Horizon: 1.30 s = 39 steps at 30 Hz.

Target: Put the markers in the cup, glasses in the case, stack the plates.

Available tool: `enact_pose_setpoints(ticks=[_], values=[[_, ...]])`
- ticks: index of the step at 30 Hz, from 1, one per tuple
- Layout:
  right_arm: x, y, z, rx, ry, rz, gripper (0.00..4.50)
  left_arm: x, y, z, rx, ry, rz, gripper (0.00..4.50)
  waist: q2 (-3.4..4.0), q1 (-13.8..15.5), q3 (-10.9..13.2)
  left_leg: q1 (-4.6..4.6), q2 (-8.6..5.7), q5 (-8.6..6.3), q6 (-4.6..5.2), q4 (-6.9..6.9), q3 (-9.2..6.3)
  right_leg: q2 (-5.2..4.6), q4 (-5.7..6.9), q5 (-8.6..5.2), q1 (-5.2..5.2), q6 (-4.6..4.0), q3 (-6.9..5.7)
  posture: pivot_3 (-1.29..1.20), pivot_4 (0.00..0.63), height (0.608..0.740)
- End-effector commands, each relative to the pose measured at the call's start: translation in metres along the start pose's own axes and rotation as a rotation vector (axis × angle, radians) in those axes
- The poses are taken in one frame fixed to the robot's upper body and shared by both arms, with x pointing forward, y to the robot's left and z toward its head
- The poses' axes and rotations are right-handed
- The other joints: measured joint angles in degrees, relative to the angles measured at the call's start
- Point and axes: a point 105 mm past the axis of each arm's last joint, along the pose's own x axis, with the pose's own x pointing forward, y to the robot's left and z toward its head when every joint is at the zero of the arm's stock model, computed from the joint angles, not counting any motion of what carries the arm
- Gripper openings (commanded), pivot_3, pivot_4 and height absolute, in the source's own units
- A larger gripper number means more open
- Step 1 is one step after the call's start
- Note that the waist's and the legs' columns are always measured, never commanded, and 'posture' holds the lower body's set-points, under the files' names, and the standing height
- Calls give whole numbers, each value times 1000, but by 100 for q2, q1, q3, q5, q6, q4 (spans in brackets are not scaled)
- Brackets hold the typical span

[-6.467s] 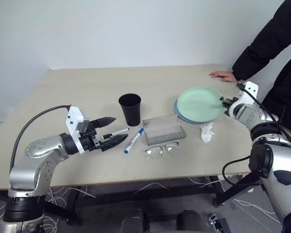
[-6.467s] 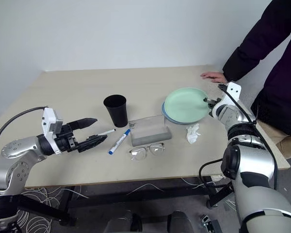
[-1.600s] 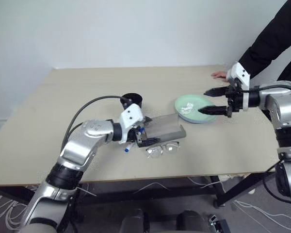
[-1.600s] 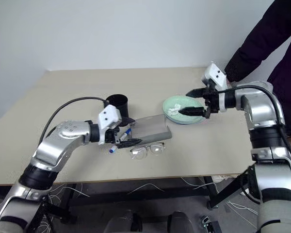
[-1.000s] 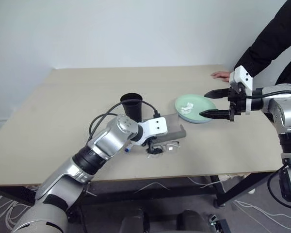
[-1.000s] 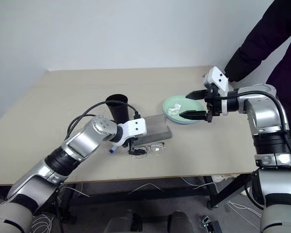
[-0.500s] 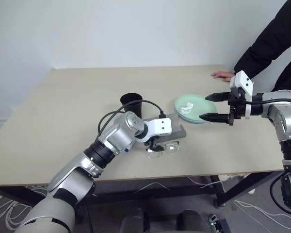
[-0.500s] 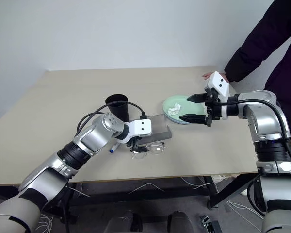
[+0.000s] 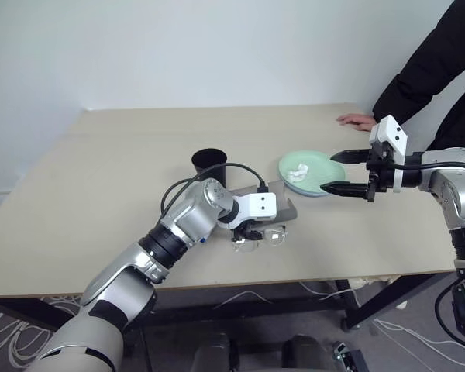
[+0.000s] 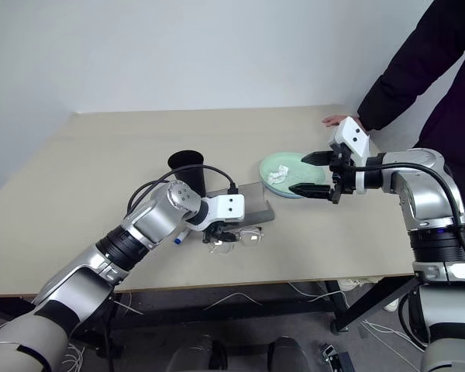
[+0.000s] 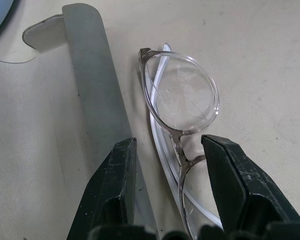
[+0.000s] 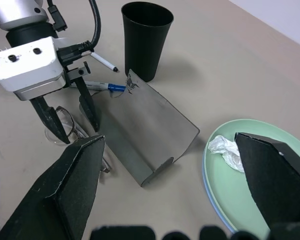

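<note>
The glasses (image 11: 182, 95) lie on the table in front of the grey case (image 12: 150, 132). My left gripper (image 11: 170, 150) points down over them, open, one finger on each side of the bridge, with small gaps showing. The two markers (image 12: 102, 86) lie by the black cup (image 9: 209, 167), mostly hidden behind my left wrist in the head views. A mint green plate (image 9: 318, 177) rests on a light blue one. My right gripper (image 9: 331, 172) hovers open above the plates' near side, holding nothing.
A crumpled white tissue (image 12: 227, 150) lies on the green plate. A person in a dark sleeve rests a hand (image 9: 356, 120) on the table's far right corner. Bare tabletop (image 9: 116, 155) stretches to the left and far side.
My left gripper has moved from the markers to the glasses and its fingers have narrowed around the bridge. The tissue, earlier on the table, now lies on the green plate. The right gripper has opened.
</note>
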Motion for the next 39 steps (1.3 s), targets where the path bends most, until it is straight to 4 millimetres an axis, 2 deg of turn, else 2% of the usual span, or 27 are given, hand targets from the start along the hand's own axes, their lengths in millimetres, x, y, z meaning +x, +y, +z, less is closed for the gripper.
enact_pose_setpoints(ticks=[1, 7, 10, 14, 15, 26, 33, 39], values=[[-9, -4, 19, -52, -49, -30, 4500, -6, 5, 7, 45, 2, 16, 2130, 0, 0, 0, 0, 0, 0, 0, 0, 0, 0, 0, 0, 0, 0, 0, 0, 0, 740], [-8, -3, 18, -50, -51, -33, 4500, -5, 3, 6, 48, 4, 9, 2130, 0, 0, 0, 0, 0, 0, 1, 1, -1, 0, 0, 0, 1, 0, 0, 0, 0, 740], [-8, -4, 18, -48, -52, -35, 4500, -5, 3, 5, 48, 5, 9, 1535, 0, 0, 0, 0, 0, 0, 1, 1, -1, 0, 0, 0, 1, 0, 0, 0, 0, 740], [-9, -4, 18, -47, -51, -37, 4500, -4, 3, 5, 48, 5, 11, 135, 0, 0, 0, 0, 0, 0, 2, 2, -1, 0, 0, 0, 1, 0, 0, 0, 0, 740], [-9, -4, 18, -48, -51, -37, 4500, -4, 3, 5, 49, 4, 11, 34, 0, 0, 0, 0, 0, 0, 2, 2, -1, 0, 0, 0, 2, 0, 0, 0, 0, 740], [-8, -6, 19, -50, -49, -36, 4500, -9, 5, 11, 52, -35, 12, 34, 0, 0, 0, 0, 0, 0, 4, 6, -2, 0, 1, 2, 3, 1, 0, 0, 0, 740], [-7, -7, 19, -51, -48, -34, 4500, -40, 25, 37, 26, -138, 37, 34, -4, 1, 3, -2, 0, 0, 6, 10, -2, 0, 2, 4, 3, 3, 0, 0, 0, 740], [-5, -7, 20, -52, -53, -31, 4500, -53, 47, 42, 17, -148, 109, 34, -4, -2, 3, -3, -1, -1, 9, 13, -2, 0, 1, 7, 4, 8, 0, 0, 0, 740]])
